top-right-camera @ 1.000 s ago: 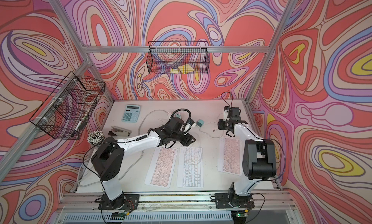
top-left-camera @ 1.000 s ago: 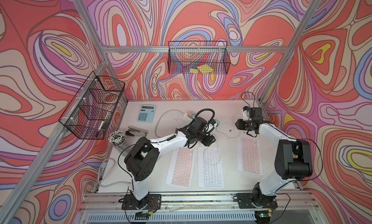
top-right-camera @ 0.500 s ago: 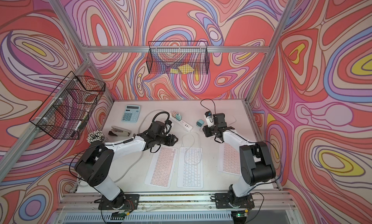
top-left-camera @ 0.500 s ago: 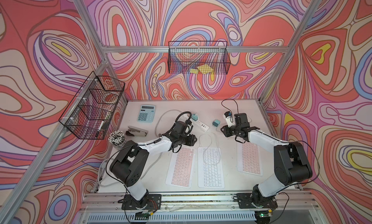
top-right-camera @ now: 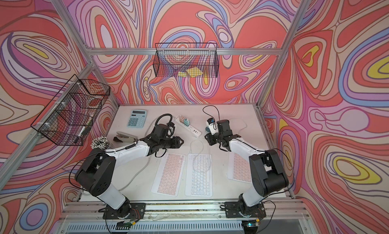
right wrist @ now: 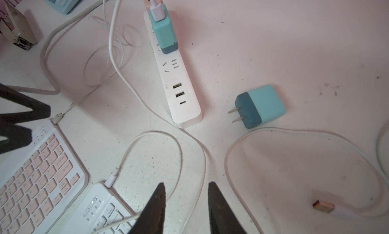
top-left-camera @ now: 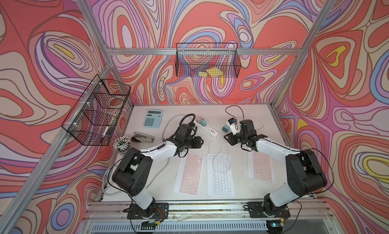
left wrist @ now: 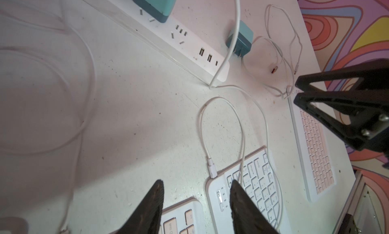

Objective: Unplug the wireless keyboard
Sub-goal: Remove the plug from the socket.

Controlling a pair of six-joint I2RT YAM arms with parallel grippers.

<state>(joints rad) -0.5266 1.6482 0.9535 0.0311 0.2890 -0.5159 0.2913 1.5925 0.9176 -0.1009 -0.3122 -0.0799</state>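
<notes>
Swirling red, pink and lilac walls point(top-left-camera: 210, 22), aluminium frame point(top-left-camera: 202, 51), scuffed white tabletop point(top-left-camera: 263, 114), black wire baskets point(top-left-camera: 207, 60).

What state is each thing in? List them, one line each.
white keyboard: cable plugged in
upright charger: seated in power strip
loose charger: unplugged, lying on table, prongs bare
USB plug: loose on table
left pincer: open, empty
right pincer: open, empty
</notes>
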